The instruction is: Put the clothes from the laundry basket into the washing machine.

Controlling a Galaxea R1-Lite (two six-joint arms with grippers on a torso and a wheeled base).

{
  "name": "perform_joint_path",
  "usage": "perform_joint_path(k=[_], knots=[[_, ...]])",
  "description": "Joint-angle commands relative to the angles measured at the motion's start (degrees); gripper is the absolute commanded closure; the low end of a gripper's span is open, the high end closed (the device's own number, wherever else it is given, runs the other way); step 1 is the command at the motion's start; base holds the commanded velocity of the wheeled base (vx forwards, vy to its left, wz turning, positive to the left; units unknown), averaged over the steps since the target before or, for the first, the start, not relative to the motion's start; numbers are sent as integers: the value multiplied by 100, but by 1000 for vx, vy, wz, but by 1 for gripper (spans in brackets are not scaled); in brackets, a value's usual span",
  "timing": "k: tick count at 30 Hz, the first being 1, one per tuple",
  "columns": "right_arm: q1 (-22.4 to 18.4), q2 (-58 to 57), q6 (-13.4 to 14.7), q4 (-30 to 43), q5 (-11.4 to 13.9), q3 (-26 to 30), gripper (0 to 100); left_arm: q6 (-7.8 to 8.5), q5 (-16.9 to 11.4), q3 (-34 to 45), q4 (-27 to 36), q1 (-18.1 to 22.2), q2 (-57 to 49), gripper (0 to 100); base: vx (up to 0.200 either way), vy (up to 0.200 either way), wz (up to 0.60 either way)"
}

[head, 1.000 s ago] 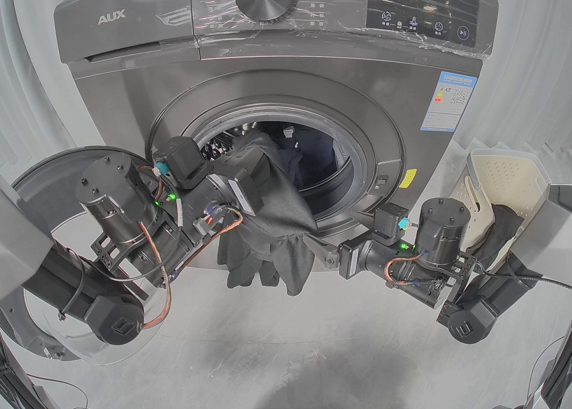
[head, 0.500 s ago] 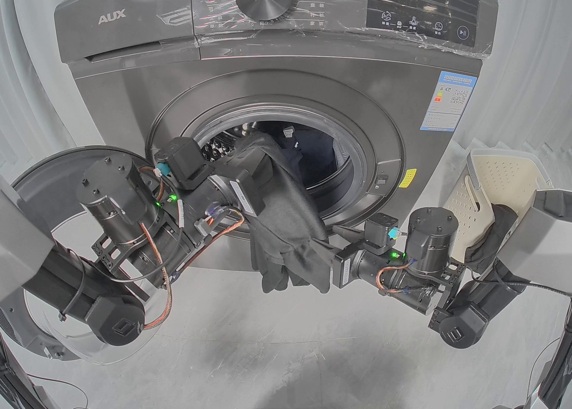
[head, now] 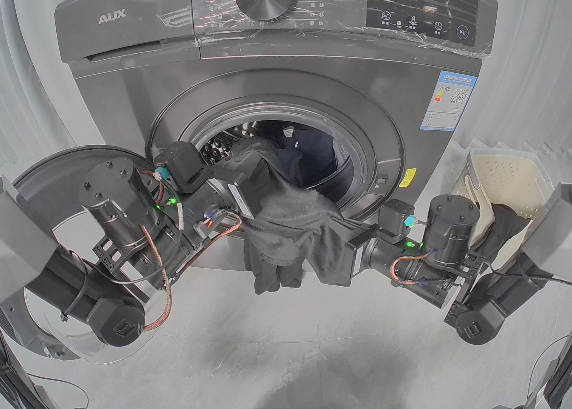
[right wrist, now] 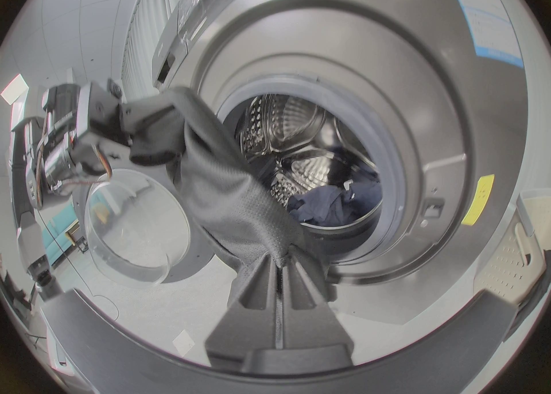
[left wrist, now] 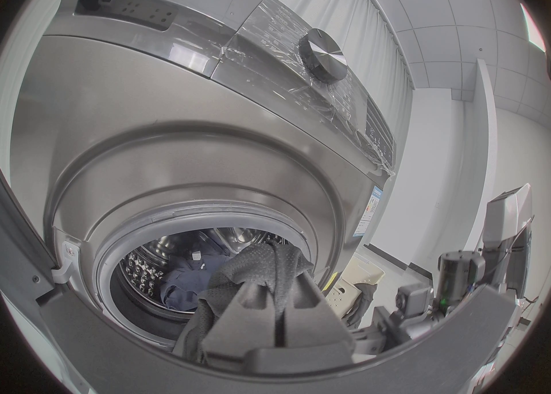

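1. The left claw point(left wrist: 276, 297) is pinching fully shut on the upper end of the black garment point(head: 286, 213), at the left edge of the washer point(head: 333, 76) mouth point(head: 280, 113).
2. The right claw point(right wrist: 280, 267) is also clamping shut, with a lower fold of the garment between its fingers, just below the mouth's bottom rim and a little to its right.
3. The garment is stretching between the two claws. Its top is draping over the mouth's lip, and a loose end is hanging below the mouth, above the floor point(head: 286, 338). It looks only partly in.
4. Blue clothes point(right wrist: 333, 203) are lying inside the drum point(right wrist: 287, 119), behind the mouth. The door point(head: 59, 166) is standing open to the left of the mouth. The basket point(head: 512, 180) is sitting well to the right of the mouth, with another dark piece point(head: 503, 225) showing in it.
5. The step in hand appears to be pulling this garment out through the mouth. To do it well:
   - The right claw should be drawing its fold away from the lip and carrying it outward, clear of the mouth's seal, before loosening.
   - The left claw should be keeping hold alongside, not pulling away, so the cloth is coming outward and not going taut across the mouth.
   - The claws should not both be opening until most of the cloth is sitting outside the lip.
   - The hanging end is the likely trouble, since it could be dragging the rest onto the floor or snagging on the seal.
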Motion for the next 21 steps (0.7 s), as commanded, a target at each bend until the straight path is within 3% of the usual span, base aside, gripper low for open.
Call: perform_joint_path(k=[1,10,21], knots=[[-182,-600,-66,22,11,186,100,-1,1,70,-78,12,23,100,0,0,0],[-270,-696,-22,-119,46,222,100,-98,-8,377,-316,-23,-38,100,0,0,0],[-174,-696,-31,-127,11,134,100,-107,-52,518,-360,-67,-100,100,0,0,0]])
